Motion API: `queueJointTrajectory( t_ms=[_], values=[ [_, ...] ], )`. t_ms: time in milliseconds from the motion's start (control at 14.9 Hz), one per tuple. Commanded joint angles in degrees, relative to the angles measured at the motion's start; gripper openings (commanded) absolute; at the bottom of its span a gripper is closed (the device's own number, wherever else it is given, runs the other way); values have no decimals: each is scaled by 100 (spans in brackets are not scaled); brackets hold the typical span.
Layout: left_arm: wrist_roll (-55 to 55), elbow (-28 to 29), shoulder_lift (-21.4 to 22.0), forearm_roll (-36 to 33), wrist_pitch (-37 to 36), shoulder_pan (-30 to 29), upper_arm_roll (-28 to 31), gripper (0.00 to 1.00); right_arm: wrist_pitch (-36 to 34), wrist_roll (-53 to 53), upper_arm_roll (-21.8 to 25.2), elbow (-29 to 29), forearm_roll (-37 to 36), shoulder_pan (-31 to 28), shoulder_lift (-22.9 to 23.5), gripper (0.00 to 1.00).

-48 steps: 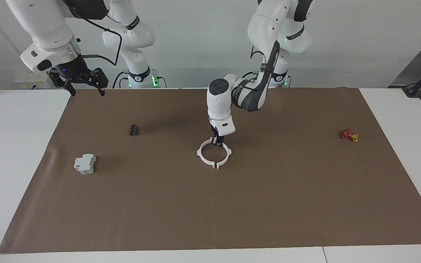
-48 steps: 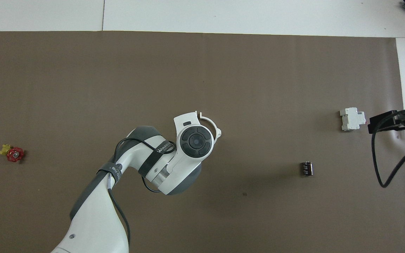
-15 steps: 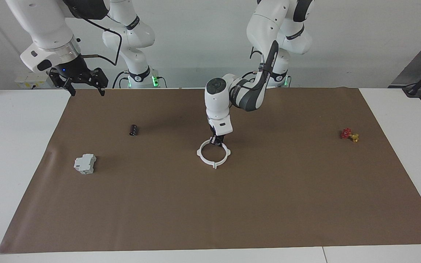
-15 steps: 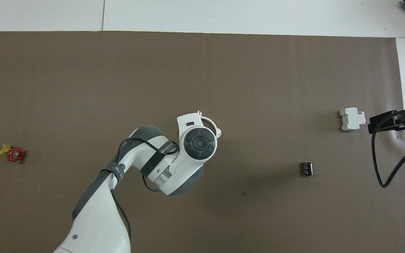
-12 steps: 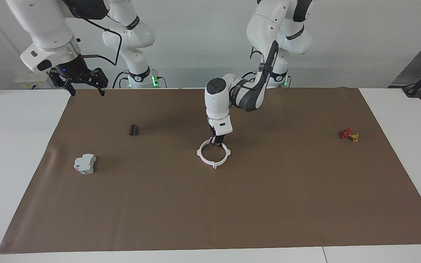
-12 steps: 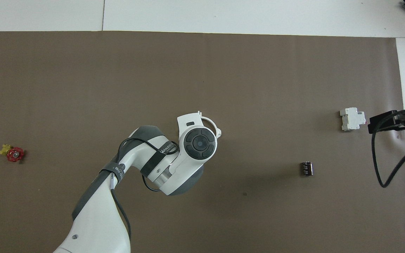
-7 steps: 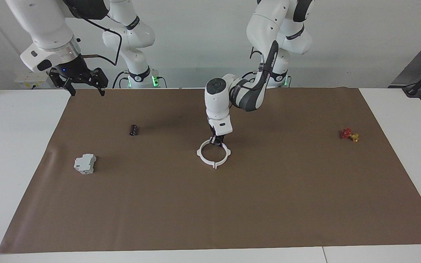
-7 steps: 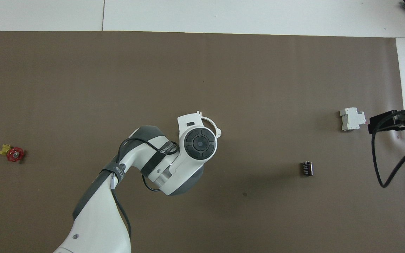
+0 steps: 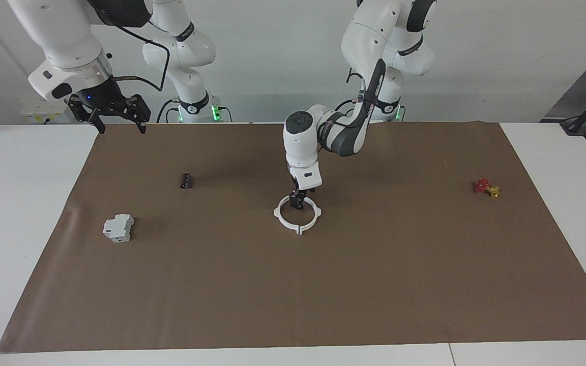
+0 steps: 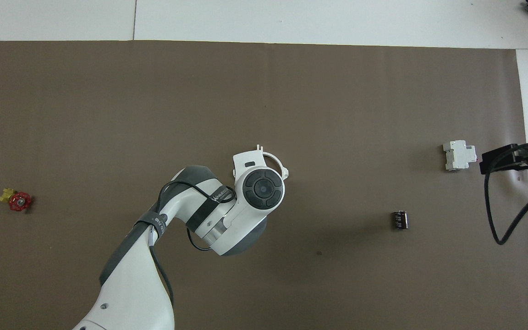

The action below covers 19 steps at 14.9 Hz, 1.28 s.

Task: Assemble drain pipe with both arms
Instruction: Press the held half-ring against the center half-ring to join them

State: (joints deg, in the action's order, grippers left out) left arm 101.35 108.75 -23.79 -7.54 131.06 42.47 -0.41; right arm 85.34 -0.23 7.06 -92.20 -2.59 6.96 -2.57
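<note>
The right hand (image 9: 121, 129) waits in the air with its fingers spread and nothing between them. It hangs over the side edge of the brown mat (image 9: 374, 284), well away from the drain pipe (image 9: 279, 220) toward the right arm's end of the worktop (image 9: 18, 203).

A small black cylinder (image 9: 186, 181) lies nearer to the robots than the drain pipe, toward that same end. A red and yellow valve (image 9: 486, 187) lies slightly nearer to the robots too, well apart toward the left arm's end.

The left hand (image 9: 298, 203) points straight down at the part of the drain pipe closest to the robots. Whether it is spread or pinching the rim cannot be told.

The drain pipe lies flat mid-mat, its two white arcs meeting as one ring with tabs sticking out at the seams.

It looks very light, thin and slick. It is probably stiff enough to keep its curve but springy under a squeeze, and likely to skate on the mat if nudged.

The best hold is probably a light pinch across the thin wall at mid-arc, away from the small tabs.

A grey-white block (image 9: 118, 228) sits a little farther from the robots than the drain pipe, toward the right arm's end.
</note>
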Motion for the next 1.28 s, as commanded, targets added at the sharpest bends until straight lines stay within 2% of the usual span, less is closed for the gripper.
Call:
queueJointTrajectory(
  t_ms=[0, 404, 807, 1009, 1211],
  values=[
    [-10, -21, -100, -63, 16, 86, 67, 100, -44, -171, -55, -44, 118, -116, -86, 100],
    [-28, -29, -56, -63, -71, 77, 67, 100, -44, -171, -55, -44, 127, -116, -86, 100],
    [-116, -152, 181, -63, -510, 24, 76, 100, -44, -171, -55, -44, 127, -116, -86, 100],
    [-292, -152, 496, -54, -730, -28, 85, 100, -44, -171, -55, -44, 127, -116, -86, 100],
    [-519, -91, 1023, -28, -1063, -230, 67, 100, -44, -171, -55, -44, 127, -116, -86, 100]
  ],
)
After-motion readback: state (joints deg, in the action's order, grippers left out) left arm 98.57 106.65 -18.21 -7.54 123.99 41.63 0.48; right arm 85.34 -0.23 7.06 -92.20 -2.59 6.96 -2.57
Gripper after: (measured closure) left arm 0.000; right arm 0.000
